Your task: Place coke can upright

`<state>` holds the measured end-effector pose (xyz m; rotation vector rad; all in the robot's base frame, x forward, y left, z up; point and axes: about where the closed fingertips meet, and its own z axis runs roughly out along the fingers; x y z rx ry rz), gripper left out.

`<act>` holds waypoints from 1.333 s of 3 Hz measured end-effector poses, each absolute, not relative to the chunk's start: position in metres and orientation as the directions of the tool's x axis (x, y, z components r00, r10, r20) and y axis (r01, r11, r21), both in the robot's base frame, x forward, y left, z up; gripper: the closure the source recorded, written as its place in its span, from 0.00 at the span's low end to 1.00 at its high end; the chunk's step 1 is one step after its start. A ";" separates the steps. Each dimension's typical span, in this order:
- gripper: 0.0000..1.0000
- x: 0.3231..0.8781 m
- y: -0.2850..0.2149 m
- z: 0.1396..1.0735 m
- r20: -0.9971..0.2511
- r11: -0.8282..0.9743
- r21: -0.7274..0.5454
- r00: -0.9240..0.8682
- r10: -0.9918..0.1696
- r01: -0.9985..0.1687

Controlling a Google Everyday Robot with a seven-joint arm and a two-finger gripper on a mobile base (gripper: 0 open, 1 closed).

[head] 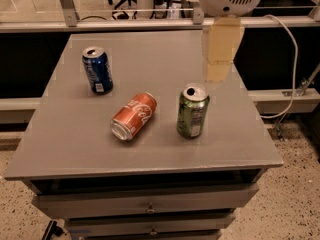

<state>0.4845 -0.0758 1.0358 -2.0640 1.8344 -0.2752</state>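
Your hand [218, 71] hovers at 2 o'clock from the coke can [134, 116], grip state can't tell, since the can lies sideways on the worktop [150, 49] awaiting pickup.

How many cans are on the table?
3: blue can standing back left, coke can lying in the middle, green can standing right of it. Gripper hangs above the back right.
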 end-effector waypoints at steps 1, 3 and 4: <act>0.00 0.494 -0.057 1.029 -0.092 -0.143 -0.384 0.192 -0.977 -0.912; 0.00 0.499 -0.018 1.009 -0.066 -0.247 -0.347 0.286 -0.956 -0.905; 0.00 0.496 0.000 0.994 -0.052 -0.287 -0.328 0.320 -0.946 -0.900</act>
